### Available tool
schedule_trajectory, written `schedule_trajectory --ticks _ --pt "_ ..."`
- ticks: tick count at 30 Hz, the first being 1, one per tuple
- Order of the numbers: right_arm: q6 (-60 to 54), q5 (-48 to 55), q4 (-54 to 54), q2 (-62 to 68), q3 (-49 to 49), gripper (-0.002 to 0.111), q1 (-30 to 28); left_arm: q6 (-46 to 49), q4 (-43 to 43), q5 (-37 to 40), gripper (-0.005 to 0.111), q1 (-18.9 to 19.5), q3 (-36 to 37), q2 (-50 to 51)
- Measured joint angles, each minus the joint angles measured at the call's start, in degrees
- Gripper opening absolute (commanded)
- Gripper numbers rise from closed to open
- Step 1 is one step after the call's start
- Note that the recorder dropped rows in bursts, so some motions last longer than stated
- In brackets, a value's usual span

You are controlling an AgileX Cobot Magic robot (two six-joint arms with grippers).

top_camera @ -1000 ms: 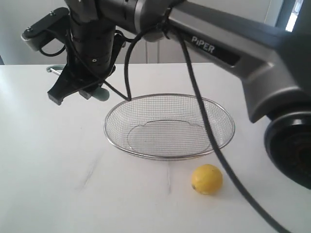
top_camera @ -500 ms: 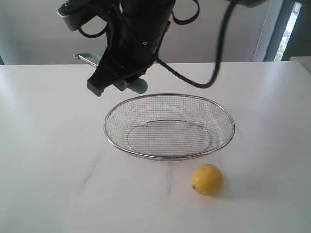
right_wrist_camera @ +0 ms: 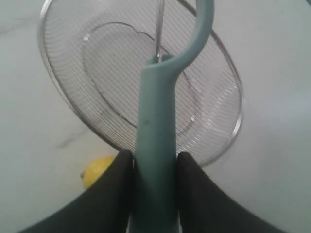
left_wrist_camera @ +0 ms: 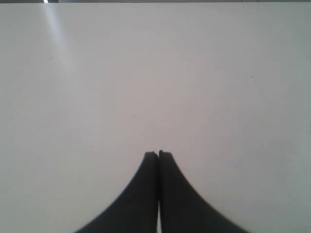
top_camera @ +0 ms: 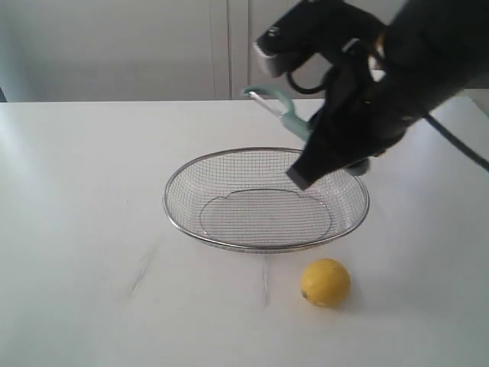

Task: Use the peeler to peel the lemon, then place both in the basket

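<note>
The lemon (top_camera: 325,282) lies on the white table in front of the basket (top_camera: 166,205), which holds nothing. My right gripper (top_camera: 330,153) hangs over the basket's right rear side, shut on the handle of the teal peeler (top_camera: 293,118); its hooked head points up and to the left. In the right wrist view the peeler (right_wrist_camera: 156,111) runs out between the two fingers of the right gripper (right_wrist_camera: 155,160), with the basket (right_wrist_camera: 236,130) below it and the lemon (right_wrist_camera: 97,171) beside one finger. My left gripper (left_wrist_camera: 158,154) is shut on nothing above bare table and does not show in the exterior view.
The white table (top_camera: 76,267) spreads round the basket, with faint grey marks left of the basket's front. A pale wall and a door frame (top_camera: 229,46) stand behind the table's far edge.
My right arm has carried the peeler from behind the basket's left rear rim across to above its right side. Basket and lemon have not moved.
</note>
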Motion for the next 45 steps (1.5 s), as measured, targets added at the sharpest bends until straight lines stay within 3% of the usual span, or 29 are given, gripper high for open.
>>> schedule_trajectory --ticks 12,45 --pt "13.5 -5.0 -12.0 -16.1 13.9 0.000 -4.6 0.0 0.0 0.0 0.000 0.0 0.0 0.0" --pt "14.7 -8.5 -13.0 -18.2 14.6 0.000 -4.7 0.0 0.0 -2.5 0.000 0.0 0.0 0.0"
